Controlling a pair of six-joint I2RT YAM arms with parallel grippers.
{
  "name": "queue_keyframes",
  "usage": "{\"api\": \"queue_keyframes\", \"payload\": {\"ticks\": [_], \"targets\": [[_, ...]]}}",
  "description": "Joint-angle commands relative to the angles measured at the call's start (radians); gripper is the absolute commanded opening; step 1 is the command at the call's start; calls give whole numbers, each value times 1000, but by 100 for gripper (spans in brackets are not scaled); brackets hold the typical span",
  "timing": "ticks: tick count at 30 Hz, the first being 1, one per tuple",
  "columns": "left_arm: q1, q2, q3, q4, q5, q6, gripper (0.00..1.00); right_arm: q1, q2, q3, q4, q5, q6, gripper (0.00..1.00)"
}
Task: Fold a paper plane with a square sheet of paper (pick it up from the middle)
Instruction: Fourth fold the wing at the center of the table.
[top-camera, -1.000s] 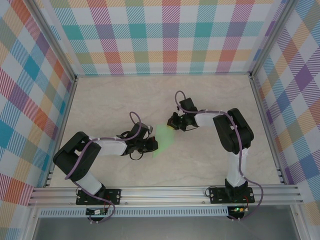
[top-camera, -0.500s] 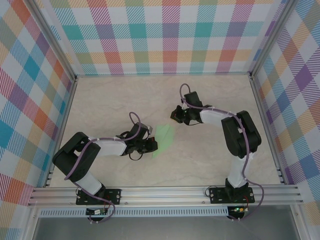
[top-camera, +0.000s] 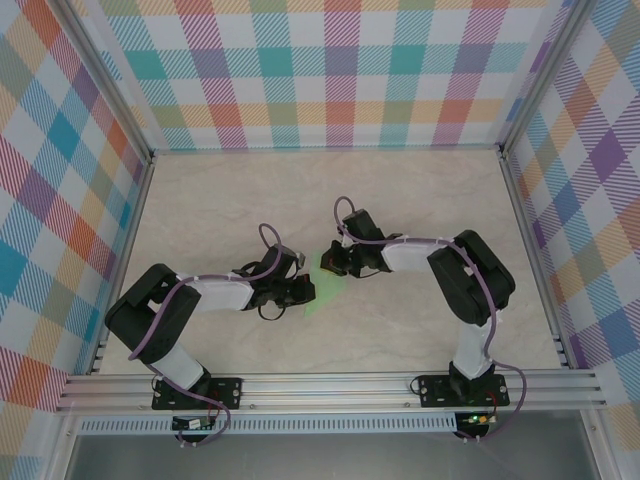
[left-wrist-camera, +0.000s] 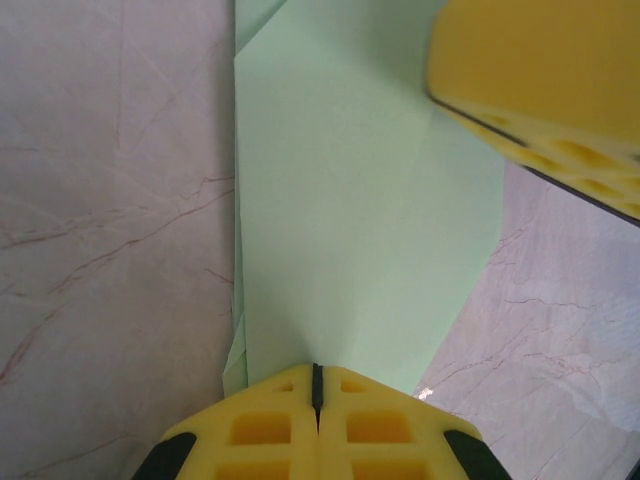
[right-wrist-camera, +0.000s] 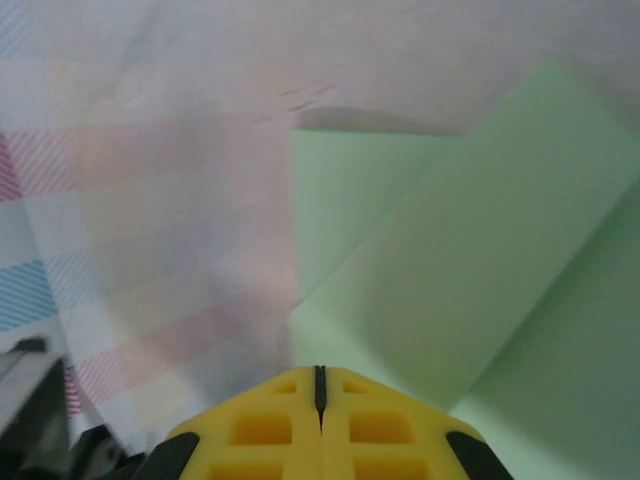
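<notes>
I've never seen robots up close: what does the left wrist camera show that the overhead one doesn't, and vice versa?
Left wrist: folded layers and edges of the paper up close, the left hand shut at its near edge. Overhead: the whole arms, plaid walls and frame. Both: green paper on the marble table, the right hand by it.

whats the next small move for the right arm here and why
Probably lower the right gripper and slide its shut tips along the fold in the pale mint-green paper sheet to sharpen the crease. The left gripper, also shut, rests at one edge of the sheet, seemingly pinning it.
</notes>
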Motion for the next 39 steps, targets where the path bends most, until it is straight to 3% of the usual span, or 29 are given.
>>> {"api": "queue_keyframes", "payload": {"ticks": [1,8,16,21,28,39], "targets": [[-2,33,-36,-205,-1,26,0,-20,43,7,-16,61,-20,0],[-2,28,-39,-210,-4,30,0,-100,66,-18,35,69,-43,0],[-2,39,-33,-212,2,36,0,-170,95,71,-21,60,-94,0],[-2,36,-32,-216,3,36,0,-177,26,77,-18,11,-93,0],[-2,33,-32,-212,4,33,0,-104,-104,42,-36,-25,-92,3],[-2,22,-19,-221,11,39,0,44,-37,-28,34,-85,-4,2]]}}
